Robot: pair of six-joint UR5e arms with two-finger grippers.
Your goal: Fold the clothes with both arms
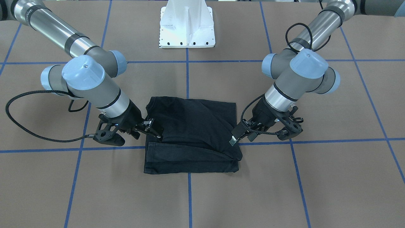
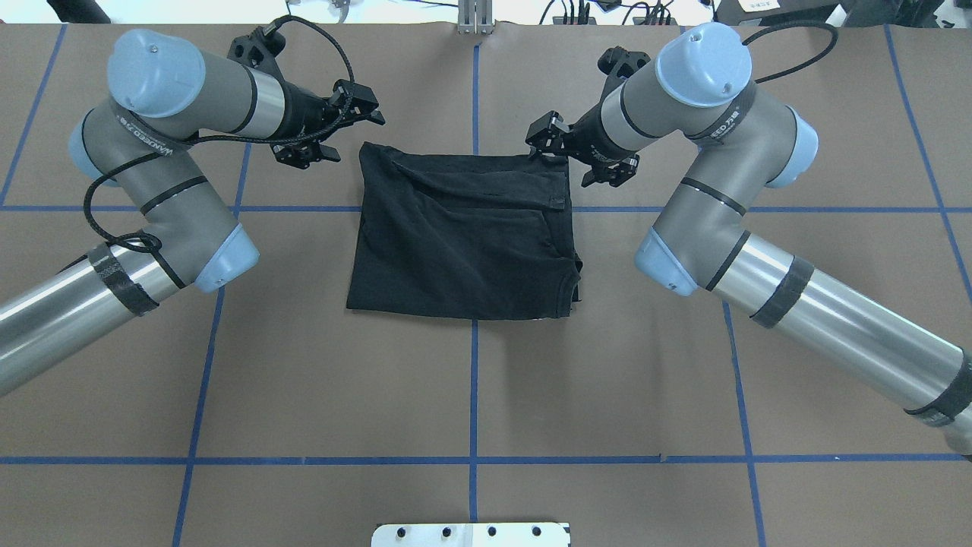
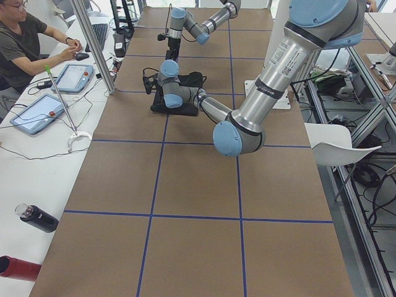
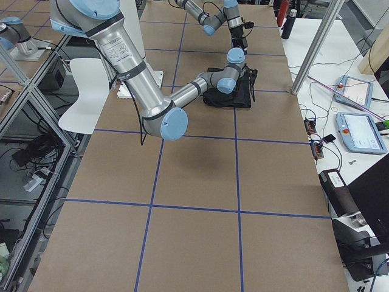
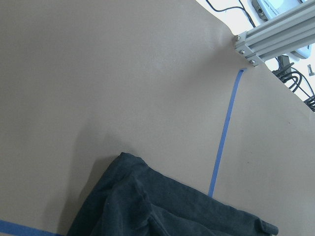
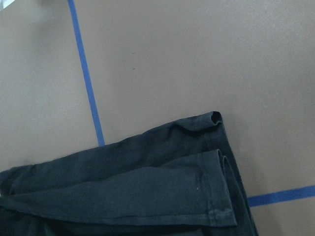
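Note:
The black T-shirt (image 1: 193, 133) lies folded in a rough rectangle at the table's middle, plain side up, print hidden. It also shows in the overhead view (image 2: 463, 235) and both wrist views (image 5: 162, 211) (image 6: 123, 187). My left gripper (image 1: 243, 137) (image 2: 342, 133) is open, hovering by the shirt's far left corner, one fingertip above the edge. My right gripper (image 1: 153, 128) (image 2: 573, 156) is open at the far right corner, its fingers above the shirt's edge. Neither holds cloth.
The white pedestal base (image 1: 187, 28) stands behind the shirt. Blue tape lines (image 2: 474, 395) grid the brown table. An operator (image 3: 25, 43) sits past the far edge with tablets (image 3: 38, 112) and an aluminium post (image 3: 93, 43). Bottles (image 3: 37, 218) lie at that edge.

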